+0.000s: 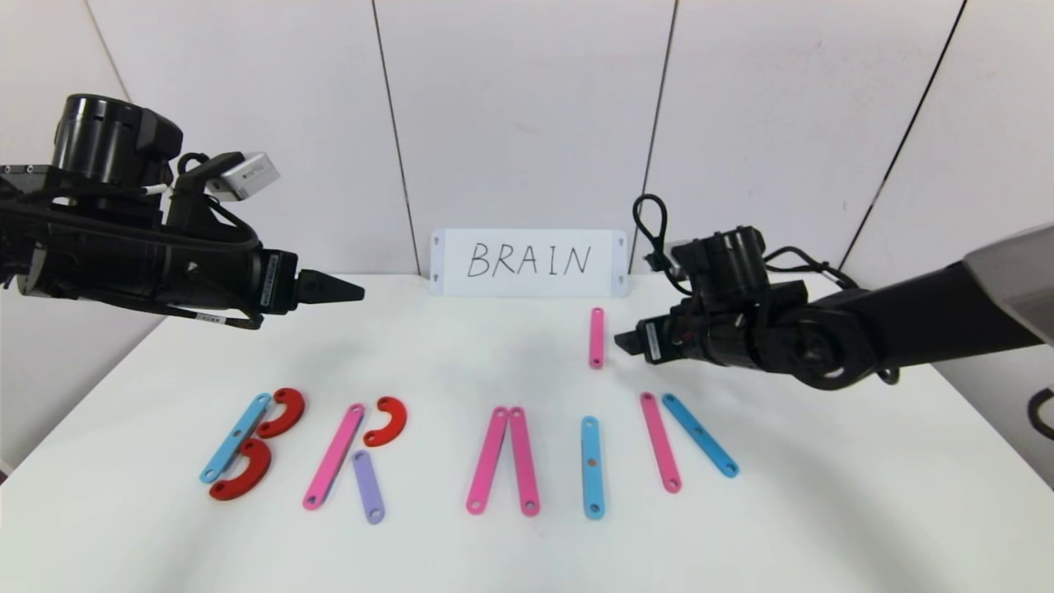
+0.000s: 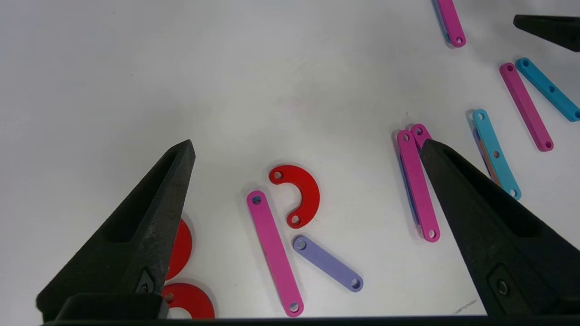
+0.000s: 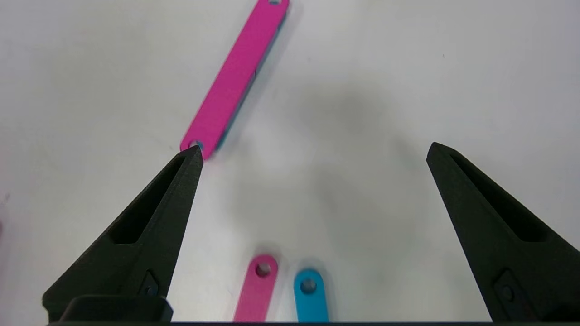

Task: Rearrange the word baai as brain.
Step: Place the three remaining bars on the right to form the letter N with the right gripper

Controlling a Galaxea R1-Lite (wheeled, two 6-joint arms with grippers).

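The flat plastic letters lie in a row on the white table. A blue strip and two red half-rings form a B. A pink strip, a red half-ring and a purple strip form an R. Beyond them lie two pink strips, a blue strip, then a pink strip and a blue strip. A loose pink strip lies farther back. My right gripper is open and empty just right of it; its fingertips hover well above the table. My left gripper is open and empty, raised at the back left.
A white card with handwritten "BRAIN" stands against the back wall. The table's left edge runs close to the B. The left wrist view shows the R pieces between its fingers, far below.
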